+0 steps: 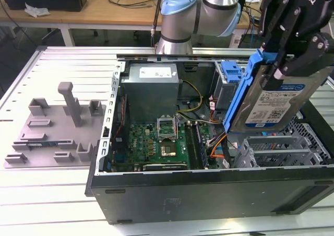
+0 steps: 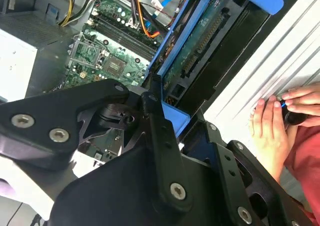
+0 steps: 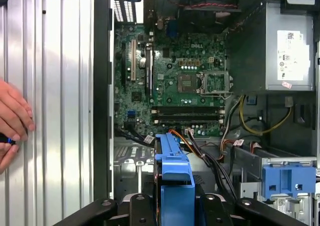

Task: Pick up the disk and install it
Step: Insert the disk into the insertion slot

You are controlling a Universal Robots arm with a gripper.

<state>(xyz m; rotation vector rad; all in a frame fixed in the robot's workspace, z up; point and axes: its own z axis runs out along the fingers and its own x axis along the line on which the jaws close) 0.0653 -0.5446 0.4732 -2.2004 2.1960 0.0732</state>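
Slatted metal worktop [image 1: 52, 194]. At the exterior view's left a grey moulded fixture tray [image 1: 55, 126] lies flat on it, posts and pockets facing up, well apart from the arm.

Next rightward: open computer case [image 1: 209, 189], lying on its side, the side panel off. Inside, the power supply [image 1: 152, 90] sits at the far side; nearer is the green motherboard [image 1: 156, 142], with its bare processor socket [image 1: 169, 126] near the middle. Orange and yellow cables run across the interior toward the right end.

Right of the board, at the far wall of the case, a blue drive carrier [image 1: 229, 71] stands in its bay.

Further right: the grey robot arm [image 1: 209, 6] reaches in from the far side. Its black gripper [image 1: 289, 63] has its jaws clamped on the upper end of the disk [image 1: 276, 100]. The disk hangs in the air, tilted, above the metal drive cage [image 1: 282, 147] at the case's right end, and touches nothing there. Its white and blue label faces the exterior view, and the blue frame runs down its left edge. In the second wrist view the disk's [image 2: 200, 41] green circuit side shows. In the first wrist view its blue frame edge [image 3: 175, 176] sits between the jaws, over the case interior.

Outside the case, a person's hands [image 2: 272, 131] rest on the worktop, fingers around a small dark item; they also show in the first wrist view [image 3: 12, 116].
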